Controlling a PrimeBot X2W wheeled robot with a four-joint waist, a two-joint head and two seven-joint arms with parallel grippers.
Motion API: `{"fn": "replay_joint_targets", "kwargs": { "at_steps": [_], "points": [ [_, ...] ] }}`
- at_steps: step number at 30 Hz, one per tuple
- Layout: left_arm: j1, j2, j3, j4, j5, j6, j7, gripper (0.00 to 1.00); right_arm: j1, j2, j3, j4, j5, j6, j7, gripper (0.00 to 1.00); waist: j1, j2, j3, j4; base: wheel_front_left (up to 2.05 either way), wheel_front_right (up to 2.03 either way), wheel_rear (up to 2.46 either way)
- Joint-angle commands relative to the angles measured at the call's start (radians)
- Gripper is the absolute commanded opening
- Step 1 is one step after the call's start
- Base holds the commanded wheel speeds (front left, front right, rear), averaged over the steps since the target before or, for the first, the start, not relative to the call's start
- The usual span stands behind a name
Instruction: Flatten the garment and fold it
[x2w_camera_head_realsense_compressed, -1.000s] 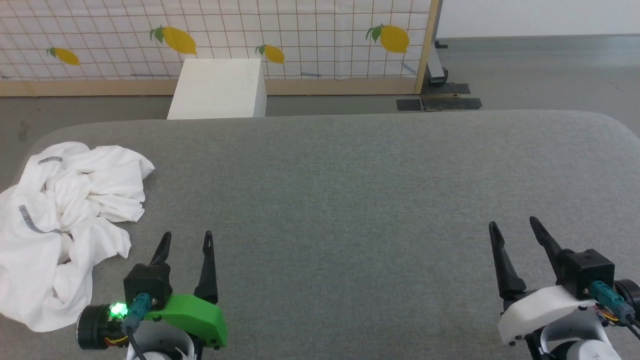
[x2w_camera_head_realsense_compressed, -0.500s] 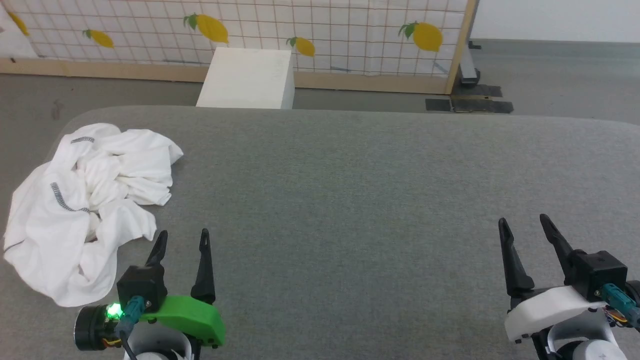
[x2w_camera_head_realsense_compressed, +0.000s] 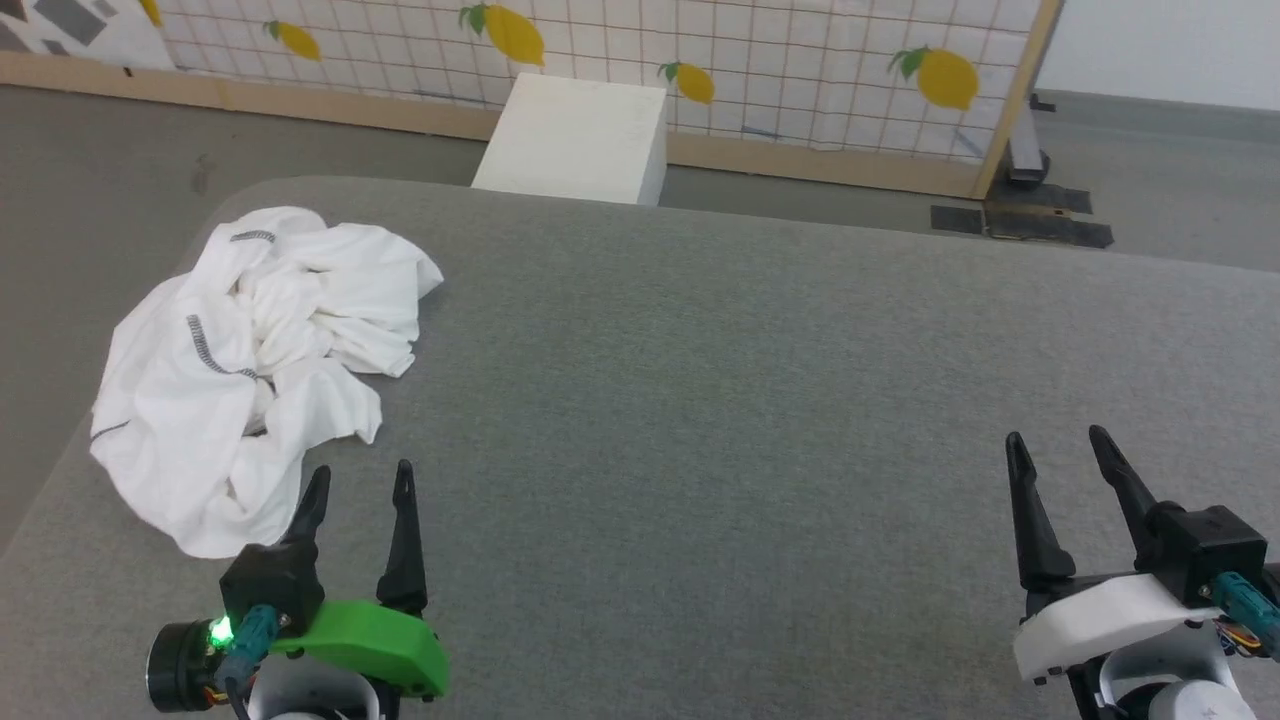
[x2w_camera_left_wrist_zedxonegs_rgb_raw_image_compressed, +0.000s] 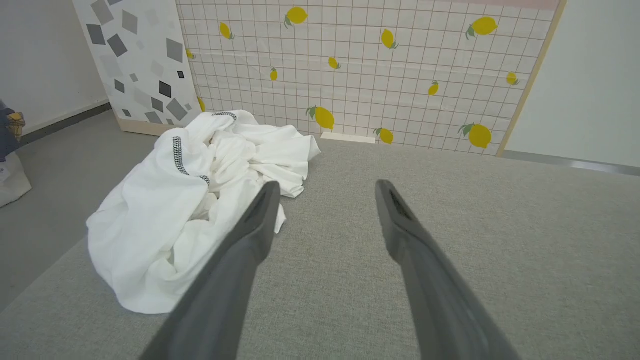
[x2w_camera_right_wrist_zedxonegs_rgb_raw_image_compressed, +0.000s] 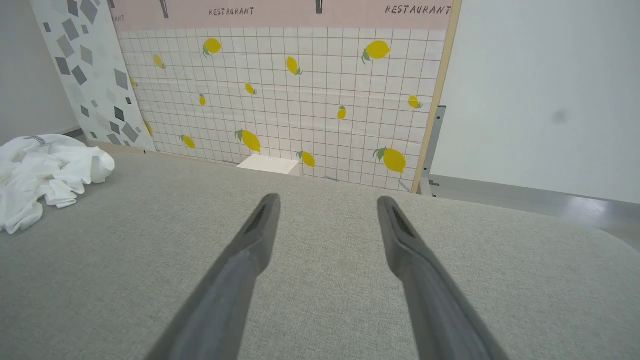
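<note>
Within bunched garment (x2w_camera_head_realsense_compressed: 250, 370), sleeves indistinct.

A grey fabric-covered counter (x2w_camera_head_realsense_compressed: 760, 400) with rounded corners stands on a grey floor (x2w_camera_head_realsense_compressed: 100, 170). Beyond it rises a wood-framed screen (x2w_camera_head_realsense_compressed: 800, 60) of white grid printed with yellow lemons. A white box (x2w_camera_head_realsense_compressed: 575, 140) sits at its foot, and a plain white wall (x2w_camera_right_wrist_zedxonegs_rgb_raw_image_compressed: 540, 90) stands beside it.

My head camera looks down from above the grey padded table (x2w_camera_head_realsense_compressed: 750, 400); both wrist cameras sit low, facing along it toward the lemon-print screen (x2w_camera_left_wrist_zedxonegs_rgb_raw_image_compressed: 375, 75). All three share the crumpled white shirt (x2w_camera_head_realsense_compressed: 260, 360).
</note>
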Motion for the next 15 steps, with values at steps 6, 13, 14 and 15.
{"fn": "replay_joint_targets", "kwargs": {
  "at_steps": [6,13,14,15],
  "points": [
    [0.012,-0.003,-0.001,-0.003,-0.02,0.001,-0.019,1.0,-0.006,0.001,0.005,0.009,0.011,-0.001,-0.023,1.0,0.0,-0.0001,0.0,0.058,0.0,0.0,0.0],
    [0.02,-0.003,-0.004,0.0,-0.031,0.001,-0.034,1.0,-0.004,0.001,0.012,0.014,0.019,-0.001,-0.038,1.0,0.0,-0.0001,-0.003,0.109,0.0,0.0,0.0],
    [0.021,-0.003,-0.004,0.0,-0.032,0.0,-0.036,1.0,-0.003,0.001,0.012,0.014,0.021,-0.001,-0.04,1.0,0.0,-0.0001,-0.003,0.116,0.0,0.0,0.0],
    [0.022,-0.003,-0.005,0.0,-0.034,0.0,-0.038,1.0,-0.003,0.001,0.011,0.016,0.022,-0.001,-0.042,1.0,0.0,-0.0001,-0.003,0.125,0.0,0.0,0.0]
  ]
}}
